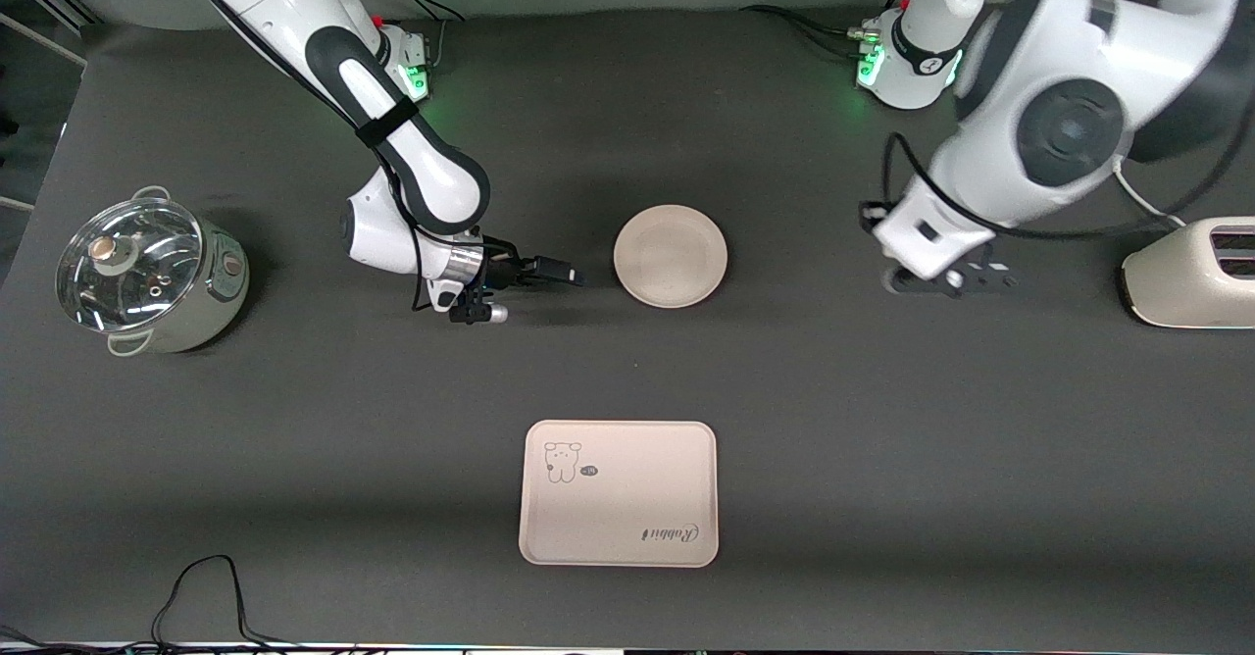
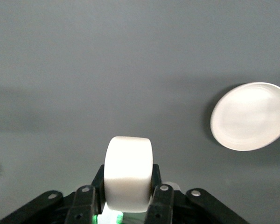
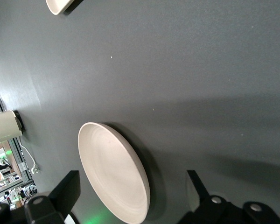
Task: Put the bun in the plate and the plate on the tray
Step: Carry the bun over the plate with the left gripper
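Your left pincer (image 2: 129,198) grips the small smooth white bun (image 2: 129,172) above bare bench (image 1: 882,439); centre it over the empty round cream plate (image 1: 671,255) before releasing. Right pincer (image 3: 130,205) waits open beside it.

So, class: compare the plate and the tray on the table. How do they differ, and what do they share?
Shape: the plate is round, the tray rectangular with rounded corners.
Markings: the plate is plain; the tray carries a small bear drawing and cursive lettering.
Size: the plate is narrower than the tray.
Place: the plate lies farther from the front camera, the tray nearer.
Shared: both are cream-beige, shallow, lying flat and holding nothing.
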